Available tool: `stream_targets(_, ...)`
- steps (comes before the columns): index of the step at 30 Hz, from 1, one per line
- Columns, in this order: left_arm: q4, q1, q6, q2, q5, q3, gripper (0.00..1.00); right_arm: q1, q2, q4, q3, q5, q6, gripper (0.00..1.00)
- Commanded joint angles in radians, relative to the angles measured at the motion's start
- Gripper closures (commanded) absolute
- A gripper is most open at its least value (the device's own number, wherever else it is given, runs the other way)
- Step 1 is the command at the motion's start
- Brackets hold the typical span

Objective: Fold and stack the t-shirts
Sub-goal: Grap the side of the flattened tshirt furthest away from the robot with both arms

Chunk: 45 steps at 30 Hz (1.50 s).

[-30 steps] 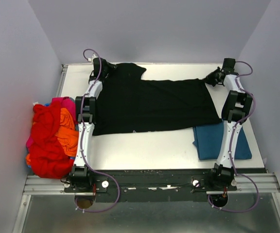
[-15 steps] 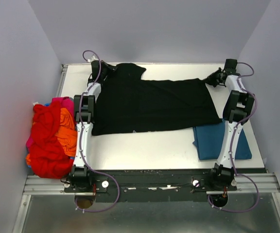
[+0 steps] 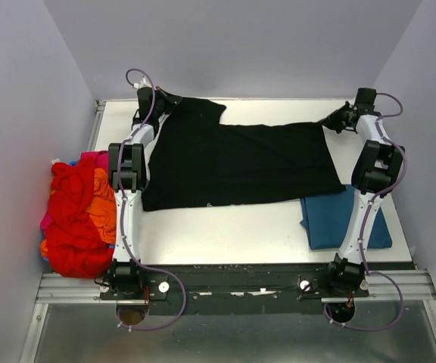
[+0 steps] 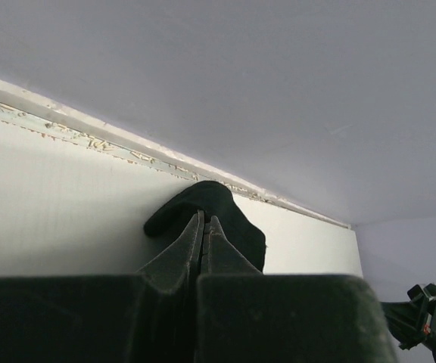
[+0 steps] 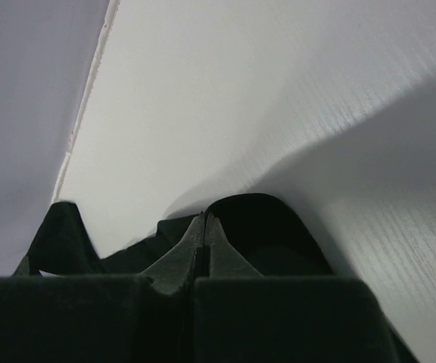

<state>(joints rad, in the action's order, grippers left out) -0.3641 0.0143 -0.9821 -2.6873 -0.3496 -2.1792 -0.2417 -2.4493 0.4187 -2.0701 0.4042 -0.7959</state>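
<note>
A black t-shirt lies spread across the far half of the white table; no print shows on it. My left gripper is shut on the shirt's far left corner, and that cloth shows beyond its closed tips in the left wrist view. My right gripper is shut on the shirt's far right corner, with black cloth bulging past its tips in the right wrist view. A folded teal-blue t-shirt lies at the near right, partly under the right arm. A heap of red, orange and pink shirts sits at the left edge.
Grey walls close in the table at the back and both sides. The arm bases stand on a black rail at the near edge. The right gripper shows at the lower right of the left wrist view.
Both grippers have risen a little, lifting the black shirt's far edge slightly.
</note>
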Motion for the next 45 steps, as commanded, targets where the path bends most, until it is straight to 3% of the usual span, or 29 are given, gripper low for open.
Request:
stream_targets(1, -0.01, -0.005, 0.071, 0.127, -0.014, 0.087, 1.0, -0.007, 0.064, -0.008, 0.044, 0.036, 0.021, 0.99)
stream_targets(24, -0.113, -0.005, 0.244, 0.638, -0.011, 0.699, 1.0, -0.034, 0.257, 0.003, 0.252, 0.053, 0.052, 0.99)
stream_targets(45, -0.153, 0.01, 0.353, 0.989, 0.106, 1.094, 1.0, -0.057, 0.444, -0.024, 0.452, 0.03, 0.055, 0.99)
